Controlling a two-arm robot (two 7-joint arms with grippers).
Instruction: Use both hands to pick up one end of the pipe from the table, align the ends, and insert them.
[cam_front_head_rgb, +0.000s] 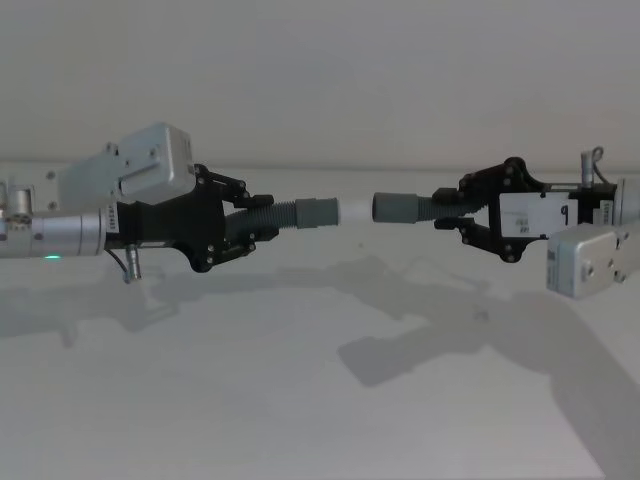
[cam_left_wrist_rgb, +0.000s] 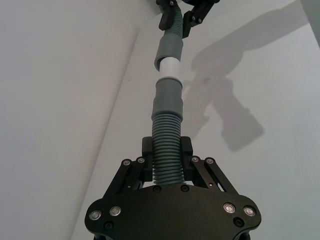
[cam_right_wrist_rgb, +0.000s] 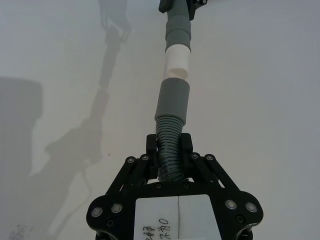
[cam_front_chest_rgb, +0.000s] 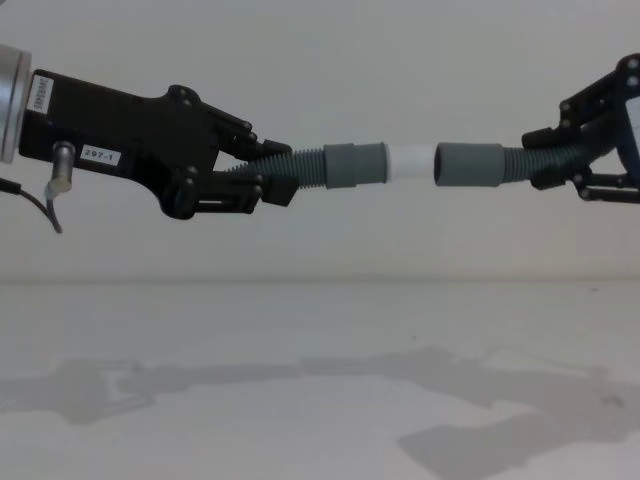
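- Chest view: left gripper fingers clamp the stub-tipped hose, lifted off the table for alignment.
- Right gripper fingers clamp the plain-cuffed hose, its mouth just short of the white stub.

Setting: a bare robot test station of the laboratory kind. The work surface is a plain, matte, off-white table, unmarked apart from cast shadows. Behind it stands an equally plain pale wall, meeting the table along a straight seam. No domestic, retail or office fittings are in evidence. The equipment is two silver cylindrical robot arms: the left arm shows a green indicator light, and the black body of the right gripper bears a white label.
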